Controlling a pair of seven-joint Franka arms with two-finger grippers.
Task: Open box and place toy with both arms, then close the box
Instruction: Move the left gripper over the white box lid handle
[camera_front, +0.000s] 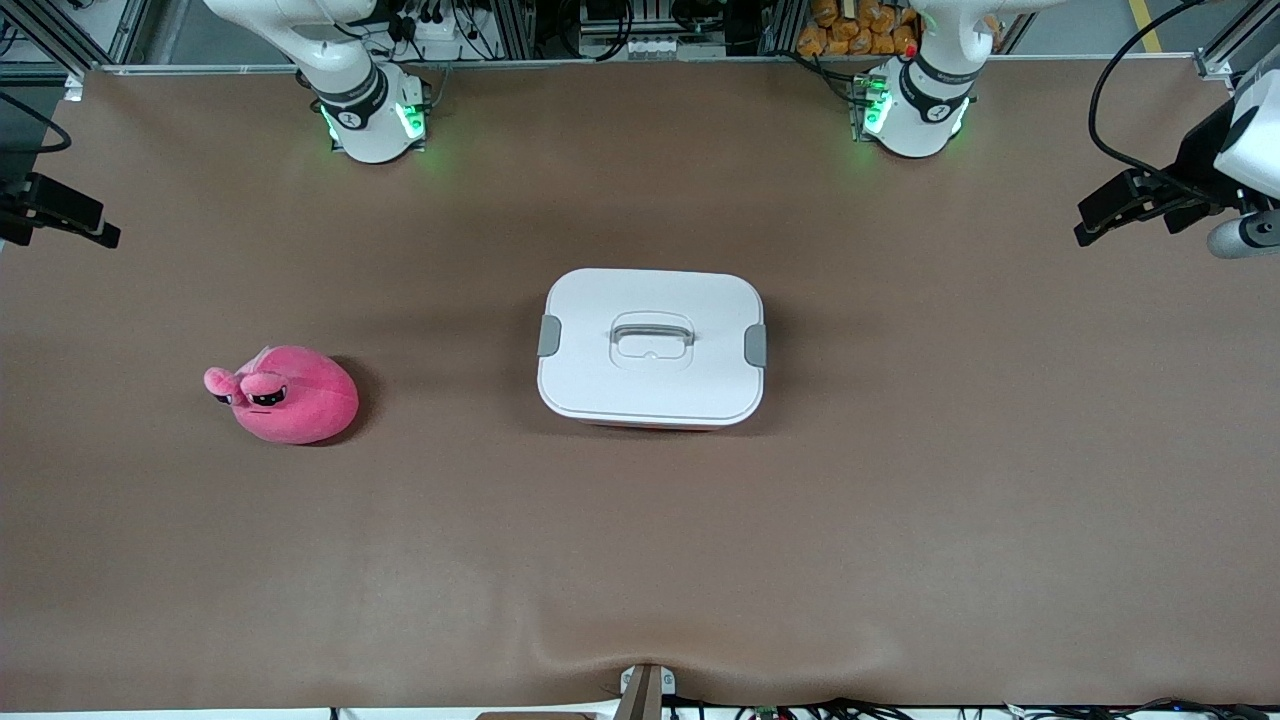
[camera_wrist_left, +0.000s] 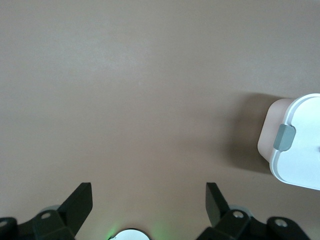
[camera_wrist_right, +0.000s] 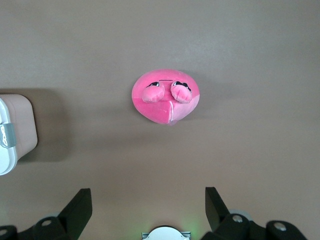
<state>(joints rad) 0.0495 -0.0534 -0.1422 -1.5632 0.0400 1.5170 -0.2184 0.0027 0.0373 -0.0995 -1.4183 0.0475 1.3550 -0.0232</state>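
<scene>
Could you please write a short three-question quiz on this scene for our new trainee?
1. True or false: the lid is on the box.
2. Which arm's end of the table is the toy nearer? A) left B) right
3. Fill in: both hands, the left hand and the right hand, are ____ and hold nothing.

Key: 1 true; 2 B; 3 open.

Closed box (camera_front: 651, 347), toy (camera_front: 288, 394) apart
</scene>
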